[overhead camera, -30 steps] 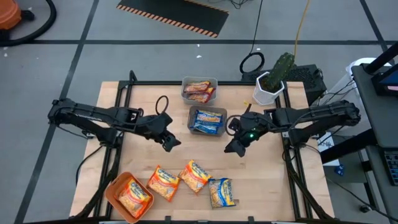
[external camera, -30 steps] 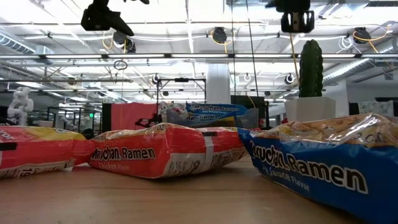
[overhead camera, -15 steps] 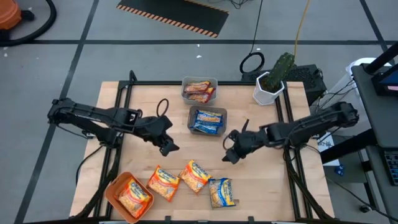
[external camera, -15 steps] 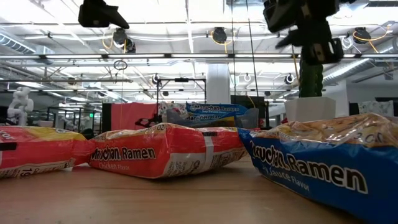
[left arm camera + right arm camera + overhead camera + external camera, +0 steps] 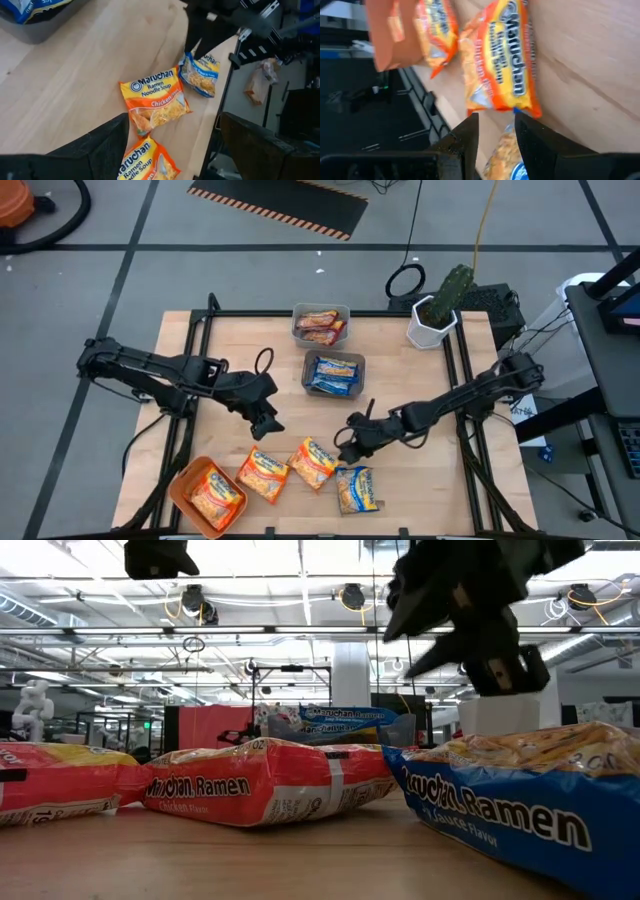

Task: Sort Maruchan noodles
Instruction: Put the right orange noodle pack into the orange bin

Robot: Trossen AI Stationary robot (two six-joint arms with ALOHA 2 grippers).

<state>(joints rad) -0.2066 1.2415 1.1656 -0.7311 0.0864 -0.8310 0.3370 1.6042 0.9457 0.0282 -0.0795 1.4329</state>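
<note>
Three loose Maruchan packets lie flat near the table's near edge: two orange ones (image 5: 263, 473) (image 5: 313, 463) and a blue one (image 5: 357, 488). Another orange packet lies in the orange tray (image 5: 185, 492). My right gripper (image 5: 350, 445) is open and hangs low just beyond the blue packet and the right-hand orange packet (image 5: 500, 60), touching neither. My left gripper (image 5: 265, 420) is open and hovers above the table, beyond the orange packets (image 5: 155, 97). In the low view the right gripper (image 5: 470, 625) hangs over the blue packet (image 5: 520, 790).
Toward the far side, a grey bin (image 5: 345, 311) holds reddish packets. A second bin (image 5: 359, 375) at mid-table holds blue packets. A potted cactus (image 5: 440, 305) stands at the far right corner. Bare wood lies between the bins and the near packets.
My right gripper has swept from beside the blue-packet bin toward the near edge and leftward, dropping low over the loose packets. My left gripper has drifted a little toward the near edge. No packet has moved.
</note>
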